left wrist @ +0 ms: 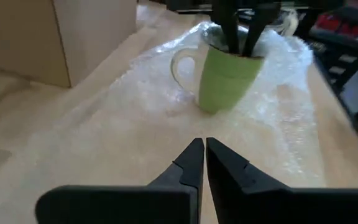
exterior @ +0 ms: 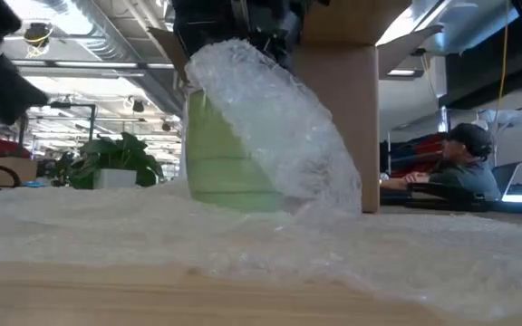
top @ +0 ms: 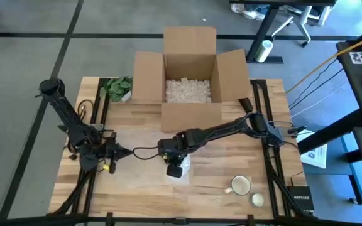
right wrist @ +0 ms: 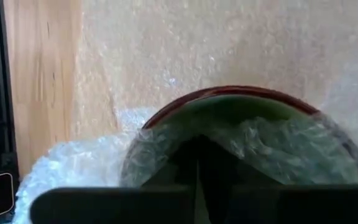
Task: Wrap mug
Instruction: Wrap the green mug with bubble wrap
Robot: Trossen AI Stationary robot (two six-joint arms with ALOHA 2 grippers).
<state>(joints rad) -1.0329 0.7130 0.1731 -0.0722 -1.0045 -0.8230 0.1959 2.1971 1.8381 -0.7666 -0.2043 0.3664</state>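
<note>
Right tool [top: 176, 168] reaching down into the green mug [left wrist: 227, 78], pinching bubble wrap [exterior: 284, 127] over its rim, left tool [left wrist: 203, 155] waiting closed and empty, left on the table [top: 137, 188]

Right gripper [top: 176, 164] sits over green mug [left wrist: 225, 78] at table middle, blocking approach from above. Bubble wrap [left wrist: 135, 118] drapes mug's far side. Bare wrap between left gripper [left wrist: 204, 163] and mug: open lane. Cardboard box [top: 189, 75] walls off back edge. White mug [top: 240, 186] stands near front right corner.
</note>
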